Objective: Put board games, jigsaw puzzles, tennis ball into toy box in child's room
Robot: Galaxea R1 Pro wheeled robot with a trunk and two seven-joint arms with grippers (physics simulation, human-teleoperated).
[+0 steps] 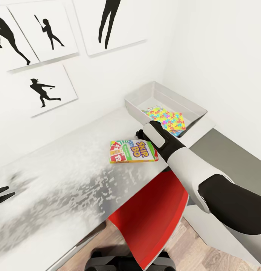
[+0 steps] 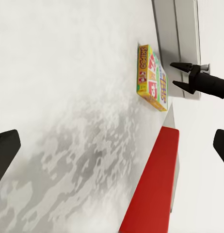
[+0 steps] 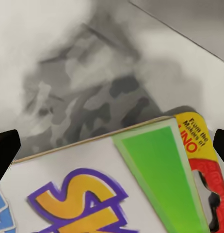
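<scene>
The card game box (image 1: 133, 151) lies flat near the desk's (image 1: 62, 173) front edge, just short of the bin (image 1: 165, 98). It looks light, stiff and slick; I'd pinch its long edges. The right gripper (image 2: 185, 77) hovers spread apart above it.

The table (image 1: 70, 165) has a smooth, matt top, pale with mottled grey patches, and a plain darker grey section at 3 o'clock. The Skip-Bo game box (image 1: 133, 151) looks like glossy printed card. The toy box (image 1: 139, 98) is smooth pale grey plastic. The chair (image 1: 153, 222) is glossy red; the floor (image 1: 198, 256) at 5 o'clock shows wood grain.
</scene>
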